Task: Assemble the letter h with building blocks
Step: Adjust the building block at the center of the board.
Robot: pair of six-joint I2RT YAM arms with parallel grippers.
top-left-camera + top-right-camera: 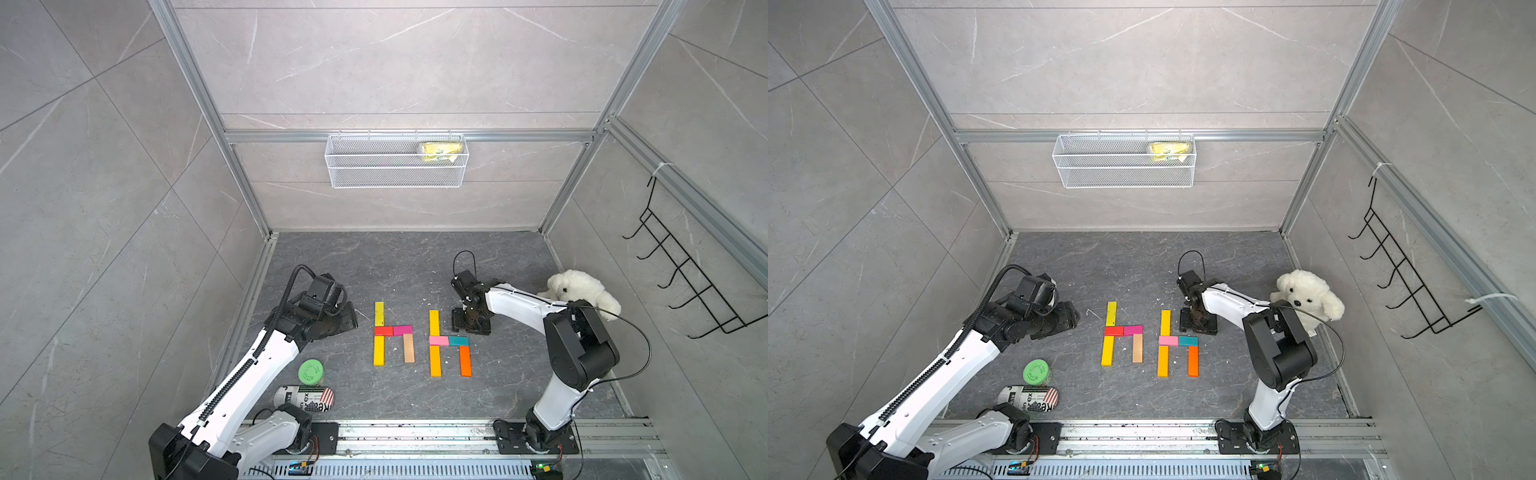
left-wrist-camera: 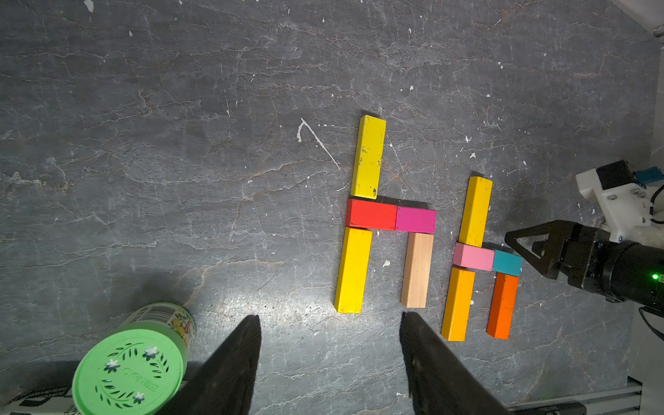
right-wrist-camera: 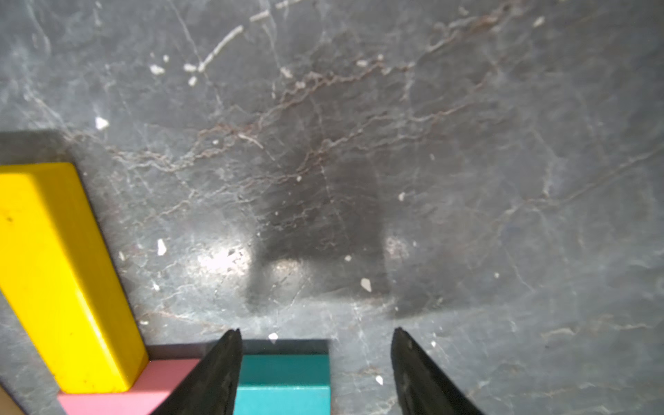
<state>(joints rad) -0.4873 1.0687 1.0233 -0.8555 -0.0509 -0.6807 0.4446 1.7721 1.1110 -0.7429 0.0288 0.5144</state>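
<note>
Two letter shapes of building blocks lie flat mid-floor. The left one has a yellow block (image 1: 379, 313) over a red (image 1: 383, 331) and magenta (image 1: 402, 330) bar, with yellow (image 1: 378, 350) and tan (image 1: 409, 348) legs. The right one has a yellow block (image 1: 434, 322), a pink block (image 1: 438, 340), a teal block (image 3: 284, 381), and amber (image 1: 435, 360) and orange (image 1: 465, 360) legs. My right gripper (image 3: 316, 334) is open low over the teal block, which sits against one finger with a gap on the other side. My left gripper (image 2: 330, 318) is open and empty, left of the blocks.
A green-lidded jar (image 1: 310, 371) and a printed can (image 1: 305, 399) lie near the left arm. A white plush dog (image 1: 582, 293) sits at the right wall. A wire basket (image 1: 397, 160) hangs on the back wall, a black hook rack (image 1: 685, 266) at right.
</note>
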